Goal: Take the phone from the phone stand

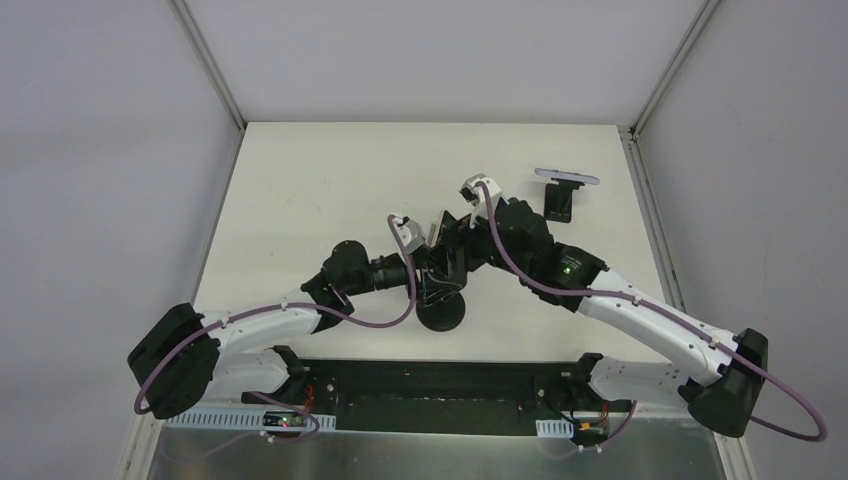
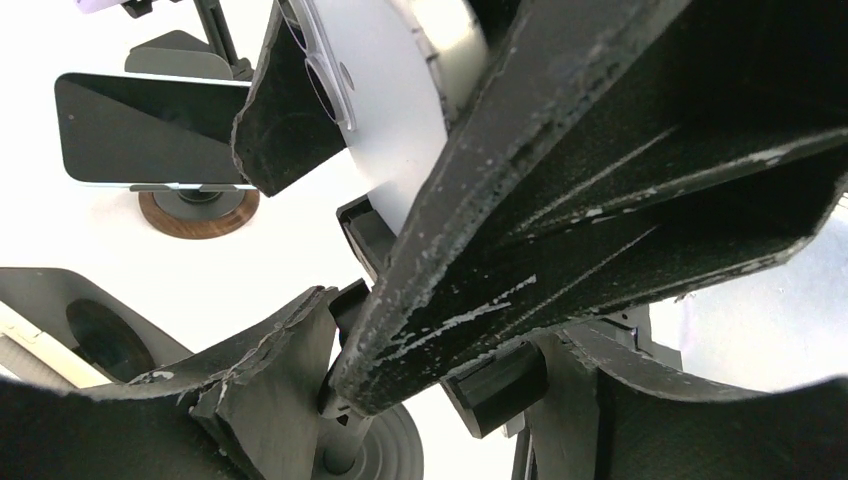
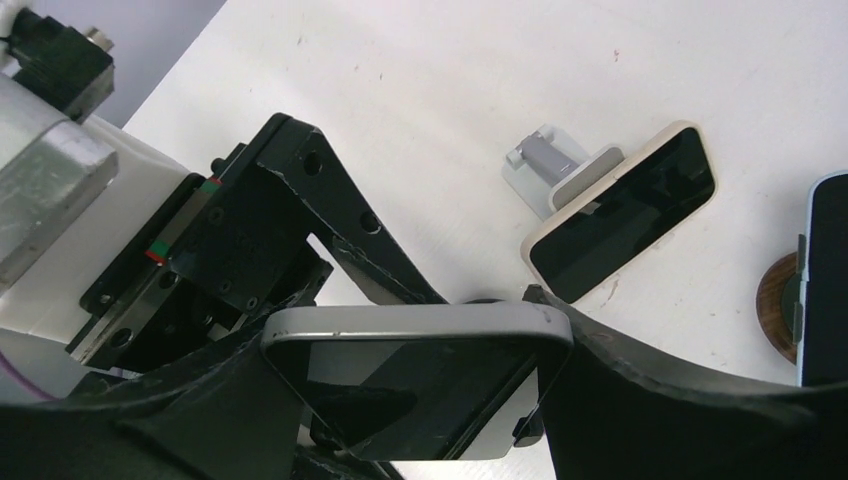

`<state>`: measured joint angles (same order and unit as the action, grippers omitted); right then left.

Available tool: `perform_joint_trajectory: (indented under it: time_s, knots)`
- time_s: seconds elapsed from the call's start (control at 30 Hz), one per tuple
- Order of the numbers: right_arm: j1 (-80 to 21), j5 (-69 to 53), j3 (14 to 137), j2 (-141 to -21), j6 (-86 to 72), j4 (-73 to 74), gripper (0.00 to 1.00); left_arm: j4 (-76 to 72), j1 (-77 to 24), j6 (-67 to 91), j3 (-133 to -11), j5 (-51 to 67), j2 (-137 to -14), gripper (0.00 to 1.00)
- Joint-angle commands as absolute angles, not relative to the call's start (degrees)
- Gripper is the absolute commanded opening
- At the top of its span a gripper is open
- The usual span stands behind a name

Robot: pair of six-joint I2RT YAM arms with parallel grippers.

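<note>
The phone (image 3: 415, 385), dark-screened with a grey frame, is pinched by its two long sides by my right gripper (image 3: 410, 330), which is shut on it. Under it is the black phone stand, its round base (image 1: 441, 313) on the table. In the left wrist view that base (image 2: 385, 455) and the stand's black cradle block (image 2: 500, 385) lie between the fingers (image 2: 250, 380) of my left gripper (image 2: 460, 340), which is shut on the phone stand. A scratched black finger of the right gripper (image 2: 600, 180) crosses most of that view. Both grippers meet at the table's middle (image 1: 440, 255).
Another phone (image 2: 150, 130) rests on a stand with a round wooden base (image 2: 198, 212). A cream phone (image 3: 625, 210) leans on a white stand (image 3: 545, 165). In the top view a phone on a dark stand (image 1: 566, 178) is at the back right.
</note>
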<state>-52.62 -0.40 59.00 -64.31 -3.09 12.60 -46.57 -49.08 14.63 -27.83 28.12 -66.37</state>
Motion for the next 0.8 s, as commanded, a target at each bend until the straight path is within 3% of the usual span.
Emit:
perform_joint_trajectory:
  time_s: [0.0, 0.17, 0.77]
  knots:
    - [-53.5, 11.9, 55.3, -62.6, -3.5, 4.6, 0.0, -51.0, -49.0, 16.8, -28.0, 30.0, -62.9, 0.0]
    - [-53.5, 8.9, 55.2, -62.6, -1.2, 6.0, 0.0, -50.9, -49.0, 16.2, -26.6, 27.7, -61.0, 0.0]
    - [-53.1, 0.9, 45.0, -60.9, 22.6, -4.8, 0.0, -50.9, -49.0, 14.9, -25.6, 38.0, -57.3, 0.0]
